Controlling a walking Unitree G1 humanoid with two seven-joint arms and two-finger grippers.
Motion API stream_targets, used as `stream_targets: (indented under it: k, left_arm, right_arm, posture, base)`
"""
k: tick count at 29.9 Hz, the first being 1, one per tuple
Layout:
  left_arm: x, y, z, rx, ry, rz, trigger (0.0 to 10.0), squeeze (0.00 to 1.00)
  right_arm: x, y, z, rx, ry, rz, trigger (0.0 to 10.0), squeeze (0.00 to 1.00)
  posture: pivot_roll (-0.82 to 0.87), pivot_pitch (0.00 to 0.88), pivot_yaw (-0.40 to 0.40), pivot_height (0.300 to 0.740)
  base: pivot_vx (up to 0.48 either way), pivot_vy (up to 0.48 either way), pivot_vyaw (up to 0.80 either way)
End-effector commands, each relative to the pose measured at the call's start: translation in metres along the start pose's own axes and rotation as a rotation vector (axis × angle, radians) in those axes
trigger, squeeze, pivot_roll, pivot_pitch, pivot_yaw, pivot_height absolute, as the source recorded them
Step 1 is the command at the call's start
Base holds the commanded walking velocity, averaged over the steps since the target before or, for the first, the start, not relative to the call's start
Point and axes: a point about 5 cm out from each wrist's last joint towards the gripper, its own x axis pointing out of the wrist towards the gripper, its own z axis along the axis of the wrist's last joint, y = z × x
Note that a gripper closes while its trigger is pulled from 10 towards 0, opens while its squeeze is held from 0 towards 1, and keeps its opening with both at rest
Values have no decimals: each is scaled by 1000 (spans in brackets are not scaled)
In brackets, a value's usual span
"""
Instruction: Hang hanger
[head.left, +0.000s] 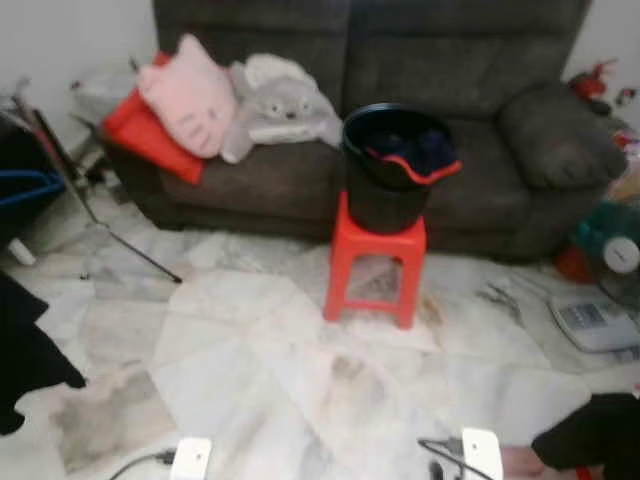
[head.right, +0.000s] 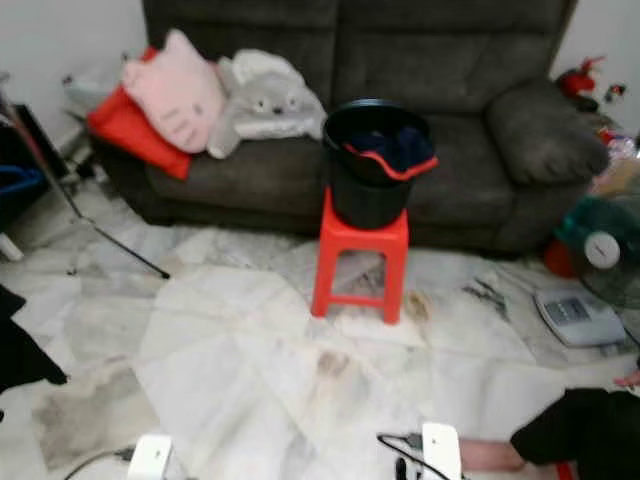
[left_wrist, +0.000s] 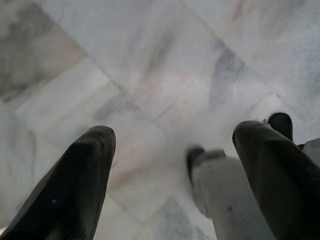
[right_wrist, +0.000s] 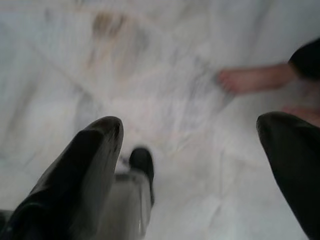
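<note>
A black bucket (head.left: 392, 160) stands on a red plastic stool (head.left: 377, 262) in front of the dark sofa (head.left: 450, 70). Dark clothes fill it, and a red curved piece (head.left: 418, 172), perhaps a hanger, lies across its rim. A drying rack's thin metal legs (head.left: 75, 185) stand at the far left, with something blue (head.left: 25, 185) on it. My left gripper (left_wrist: 175, 165) hangs open over the marble floor with nothing between its fingers. My right gripper (right_wrist: 192, 160) is open too, high over the floor, holding nothing.
Pink and grey plush cushions (head.left: 235, 95) and a red cushion (head.left: 145, 130) lie on the sofa. A person's bare foot (right_wrist: 250, 80) and black trouser leg (head.left: 590, 430) are at my right. A fan (head.left: 615, 255) and a scale (head.left: 595, 322) sit at the right, and black cloth (head.left: 25, 360) hangs at the left.
</note>
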Motion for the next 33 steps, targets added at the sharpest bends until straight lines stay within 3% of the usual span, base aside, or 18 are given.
stream_targets:
  k: [1,8,28,33]
  left_arm:
    - [-4,6,-14,2,48,11,10000,0]
    - [-4,6,-14,-5,49,5,10000,0]
    - [-4,6,-15,-13,55,-1,10000,0]
    - [-4,5,-15,-16,56,-1,10000,0]
  right_arm:
    - [0,5,-3,12,3,13,10000,0]
    - [-1,5,-3,12,2,14,10000,0]
    - [0,7,-2,19,-2,13,10000,0]
    - [0,7,-2,13,3,13,10000,0]
  posture:
    - [-45,0,14,740]
    - [-44,0,12,740]
    - [-34,0,9,740]
    - [-34,0,9,740]
  base:
    - [0,0,0]
    - [0,0,0]
    - [270,0,0]
    - [292,0,-546]
